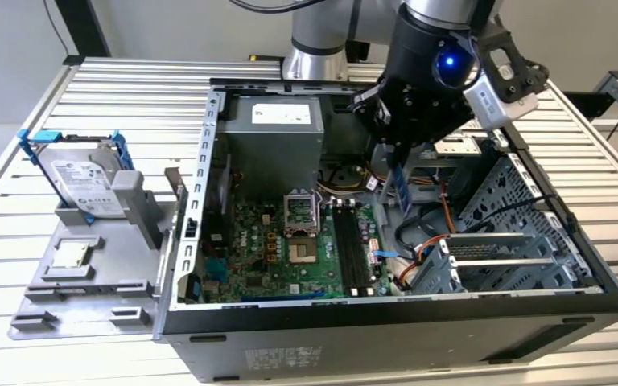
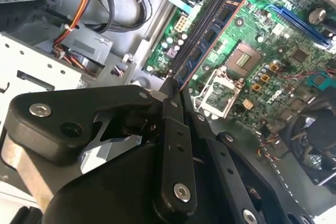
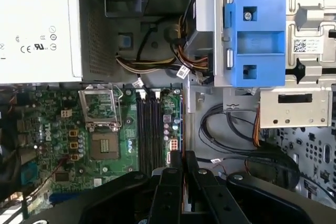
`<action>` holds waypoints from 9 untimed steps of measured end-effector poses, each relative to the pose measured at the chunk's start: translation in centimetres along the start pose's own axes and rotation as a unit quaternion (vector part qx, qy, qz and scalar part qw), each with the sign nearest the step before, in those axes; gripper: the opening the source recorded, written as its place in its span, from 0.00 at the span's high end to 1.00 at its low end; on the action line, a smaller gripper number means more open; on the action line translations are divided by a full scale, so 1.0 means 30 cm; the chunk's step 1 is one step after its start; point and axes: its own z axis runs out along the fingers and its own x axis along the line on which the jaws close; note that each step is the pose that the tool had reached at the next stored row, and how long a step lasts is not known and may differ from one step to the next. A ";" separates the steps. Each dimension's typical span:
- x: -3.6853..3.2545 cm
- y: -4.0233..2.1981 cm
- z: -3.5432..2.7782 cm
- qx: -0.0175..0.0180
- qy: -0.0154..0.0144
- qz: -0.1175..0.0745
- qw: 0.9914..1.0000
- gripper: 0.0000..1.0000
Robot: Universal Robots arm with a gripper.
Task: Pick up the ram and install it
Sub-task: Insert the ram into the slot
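Note:
My gripper (image 1: 393,153) hangs inside the open computer case (image 1: 395,318), shut on the ram (image 1: 399,183). The ram is a thin green-blue stick that points down from the fingers, above the motherboard (image 1: 255,241) and a little toward the exterior view's right of the black memory slots (image 1: 352,245). In the second wrist view the ram (image 2: 214,35) runs out from my gripper (image 2: 176,90) alongside the slots (image 2: 202,22), clear of them. In the first wrist view its thin edge (image 3: 181,124) shows ahead of my gripper (image 3: 182,158), just beside the slots (image 3: 149,129).
A silver hard drive in a blue frame (image 1: 78,173) stands on a grey holder outside the case, at the exterior view's left. Inside are the power supply (image 1: 277,121), the processor socket (image 1: 300,213), loose cables (image 1: 438,233) and a metal drive cage (image 1: 513,225).

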 end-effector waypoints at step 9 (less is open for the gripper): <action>0.016 -0.004 0.056 0.000 0.000 0.001 1.000 1.00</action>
